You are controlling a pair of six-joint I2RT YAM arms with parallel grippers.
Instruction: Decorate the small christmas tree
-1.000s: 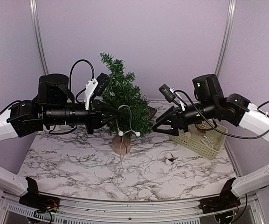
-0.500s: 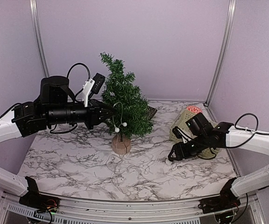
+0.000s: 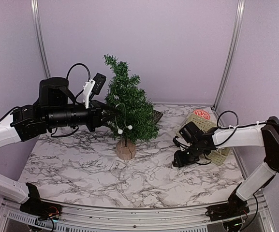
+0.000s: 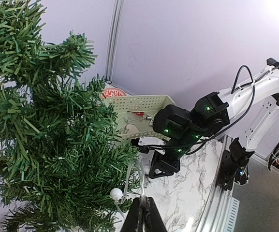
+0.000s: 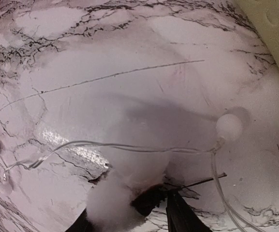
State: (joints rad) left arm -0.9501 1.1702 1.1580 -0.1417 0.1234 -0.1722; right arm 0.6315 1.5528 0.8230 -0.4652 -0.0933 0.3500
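Observation:
The small christmas tree (image 3: pixel 128 102) stands on its log-slice base (image 3: pixel 125 150) at mid table. My left gripper (image 3: pixel 112 114) is pressed into its left side, shut on a clear light string (image 3: pixel 122 116) with white bulbs (image 3: pixel 128 128) hanging in front of the branches. The left wrist view shows the tree (image 4: pixel 42 135), the string (image 4: pixel 138 166) pinched between the shut jaws of that gripper (image 4: pixel 143 212), and one bulb (image 4: pixel 115 194). My right gripper (image 3: pixel 179 160) is low on the table, open, its fingers (image 5: pixel 179 218) on either side of a white fluffy ornament (image 5: pixel 115 200) with a dark part.
A pale green basket (image 3: pixel 212 126) holding a red ornament (image 3: pixel 201 114) sits right of the tree, behind my right arm. More clear string and a white bulb (image 5: pixel 228 126) lie on the marble table (image 3: pixel 81 169) near my right gripper. Frame posts stand at the back.
My right arm has swung away from the tree and dropped to the table by the basket, over the ornament. My left gripper has moved the string a little to the side.

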